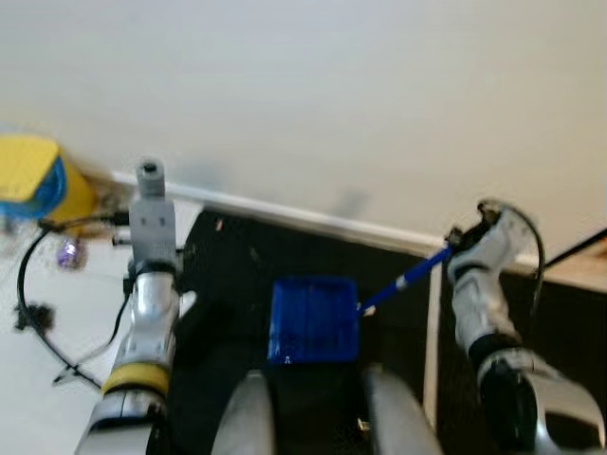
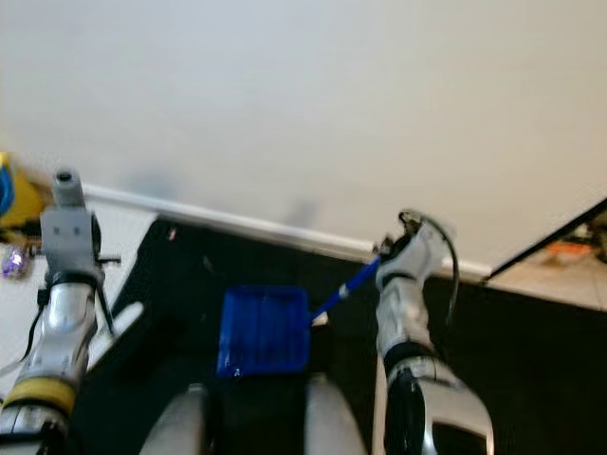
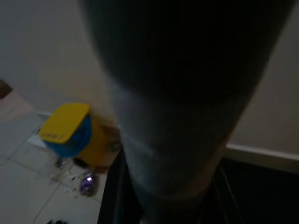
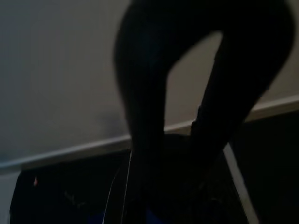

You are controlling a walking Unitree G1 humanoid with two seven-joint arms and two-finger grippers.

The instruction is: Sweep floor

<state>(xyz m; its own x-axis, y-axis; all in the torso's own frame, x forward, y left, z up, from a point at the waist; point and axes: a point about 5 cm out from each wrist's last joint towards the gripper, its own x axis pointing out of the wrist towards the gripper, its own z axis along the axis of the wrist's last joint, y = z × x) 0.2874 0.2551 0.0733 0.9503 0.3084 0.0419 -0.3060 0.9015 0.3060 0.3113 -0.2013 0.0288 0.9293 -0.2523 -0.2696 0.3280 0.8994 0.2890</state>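
Observation:
A blue dustpan (image 1: pixel 314 319) lies flat on a black mat (image 1: pixel 237 265) just in front of my knees. Its blue handle (image 1: pixel 410 277) slants up and right into my right gripper (image 1: pixel 457 243), which is shut on it near the baseboard. My left gripper (image 1: pixel 152 227) is raised at the left over the mat's edge. It is shut on a grey broom handle (image 1: pixel 150 175) whose end sticks up above it. The same broom handle (image 3: pixel 177 140) crosses the left wrist view as a thick dark pole. The right wrist view shows dark fingers (image 4: pixel 145 116) against the wall.
A plain wall with a white baseboard (image 1: pixel 313 223) stands close ahead. A yellow and blue container (image 1: pixel 33 185) and a small purple object (image 1: pixel 66 252) sit on pale tiles at the left, with black cables (image 1: pixel 38 313). A thin dark rod (image 1: pixel 579 248) leans at the right.

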